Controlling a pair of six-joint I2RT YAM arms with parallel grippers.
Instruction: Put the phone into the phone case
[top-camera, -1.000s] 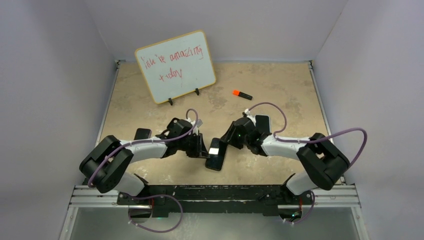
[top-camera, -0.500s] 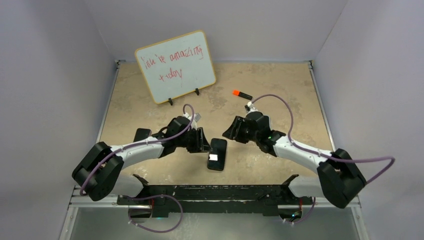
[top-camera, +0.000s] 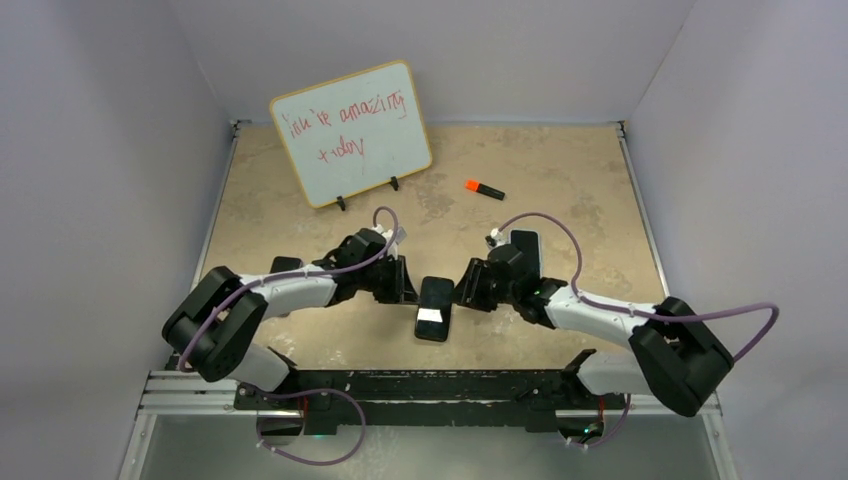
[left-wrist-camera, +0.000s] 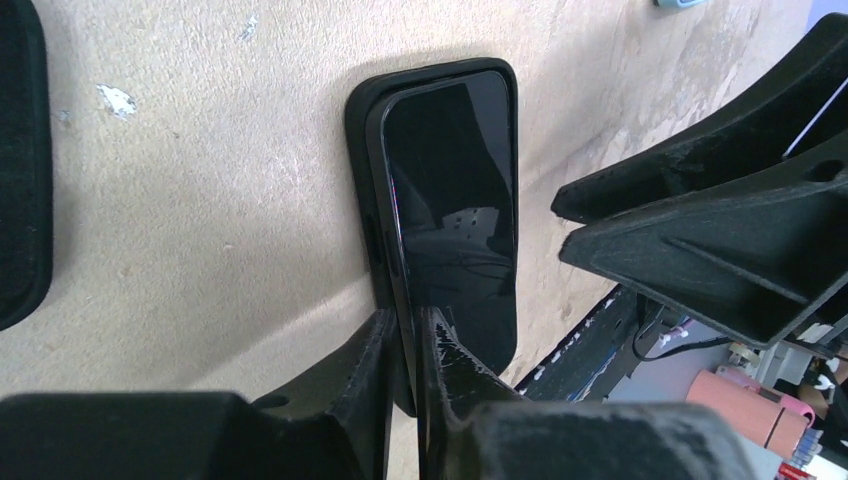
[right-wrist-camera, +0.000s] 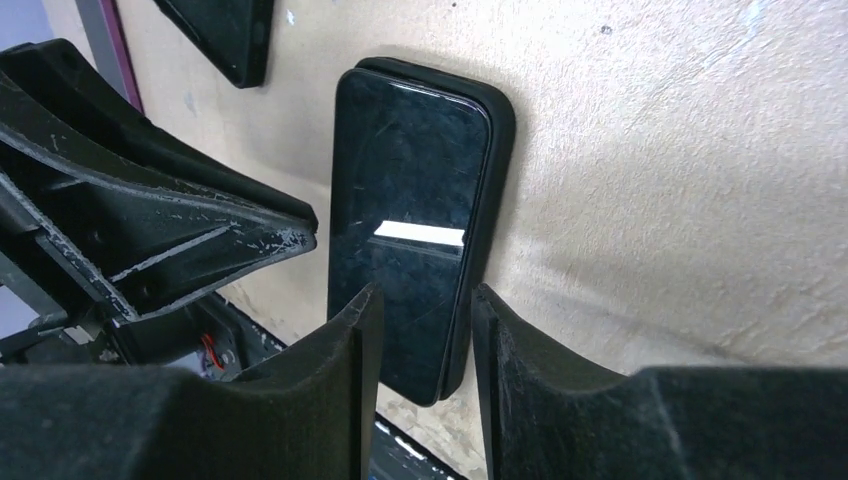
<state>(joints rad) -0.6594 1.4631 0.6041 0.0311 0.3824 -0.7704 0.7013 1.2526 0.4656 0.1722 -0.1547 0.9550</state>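
Note:
The black phone (top-camera: 435, 306) lies face up in the black phone case (left-wrist-camera: 362, 110) at the table's near middle. In the left wrist view the phone (left-wrist-camera: 455, 200) sits skewed, its left side and buttons standing above the case rim. My left gripper (left-wrist-camera: 408, 318) is shut on that raised left edge, one finger outside the case and one on the screen. My right gripper (right-wrist-camera: 425, 295) is open, its fingers straddling the opposite long edge of the phone (right-wrist-camera: 405, 220) and case (right-wrist-camera: 497, 150) near one corner. From above, the left gripper (top-camera: 408, 288) and right gripper (top-camera: 462, 292) flank the phone.
A whiteboard (top-camera: 352, 133) on a stand is at the back left. An orange marker (top-camera: 484, 188) lies at the back centre. Two more flat black objects lie beside the arms (top-camera: 526, 248) (top-camera: 285, 267). A black rail (top-camera: 430, 385) runs along the near edge.
The phone, tilted up a second ago, now lies lower on the table. My right gripper swung away, then came back to the phone's right edge with narrower jaws. My left gripper opened and shut again.

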